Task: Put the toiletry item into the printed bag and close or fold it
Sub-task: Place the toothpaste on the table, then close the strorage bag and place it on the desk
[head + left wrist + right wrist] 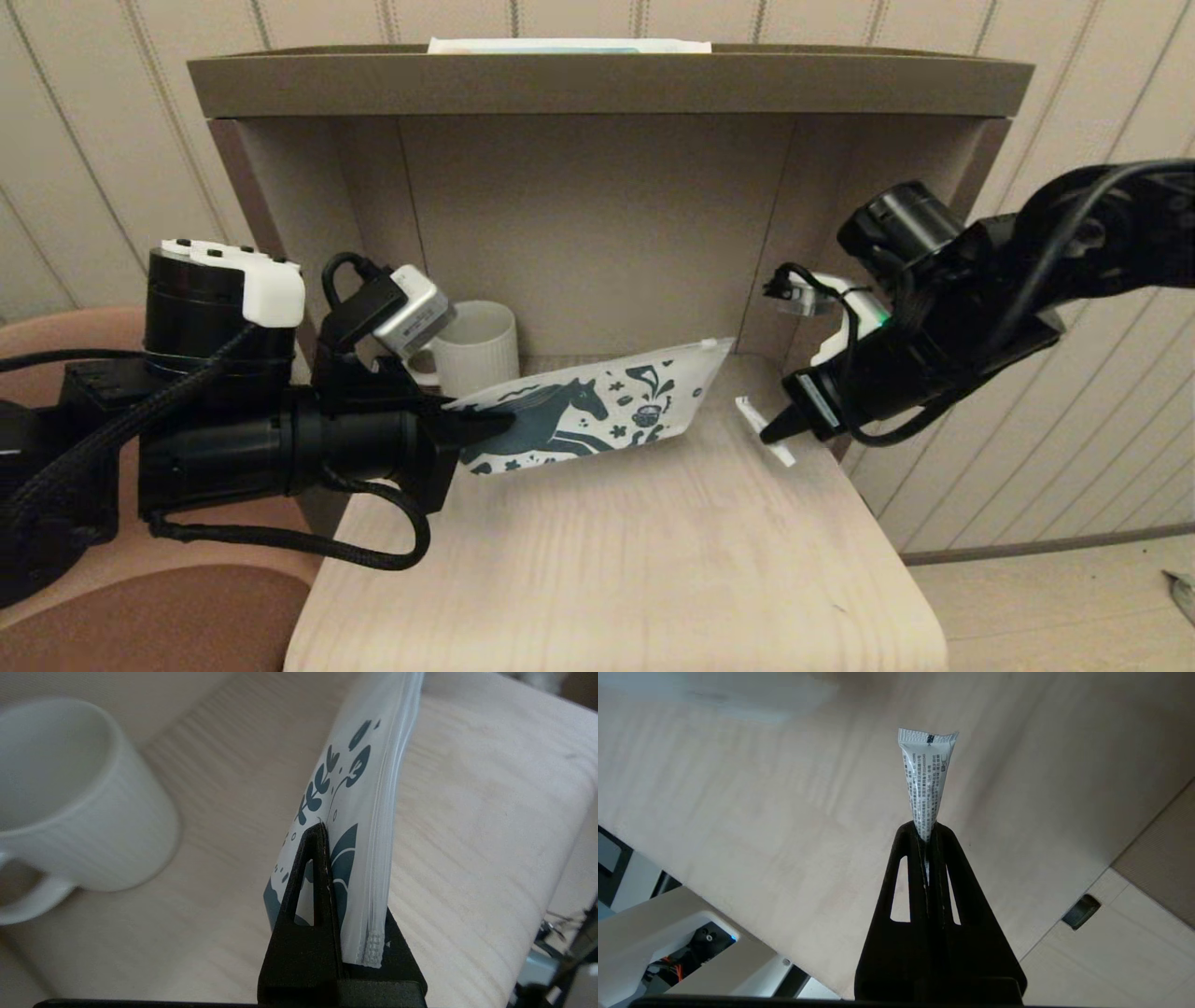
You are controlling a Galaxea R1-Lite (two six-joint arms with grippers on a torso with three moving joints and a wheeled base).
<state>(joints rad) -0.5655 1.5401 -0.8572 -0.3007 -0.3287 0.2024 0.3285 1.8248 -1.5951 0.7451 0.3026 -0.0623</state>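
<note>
Left gripper: fingers clamped flat on one end of the printed bag, zip edge running away from my fingertips. Held off the shelf so the far end hangs free toward my other hand. From the zip line alone I cannot tell whether the mouth is open.

Right gripper: fingers pressed together on the middle of the toiletry item, crimped end pointing straight out beyond the tips, presumably so it leads into the opening. It sits just off the bag's far corner, not touching it.

Beyond my left fingers, behind the bag, stands a white mug, clear of both grips.

Judgement: insertion not yet begun.
</note>
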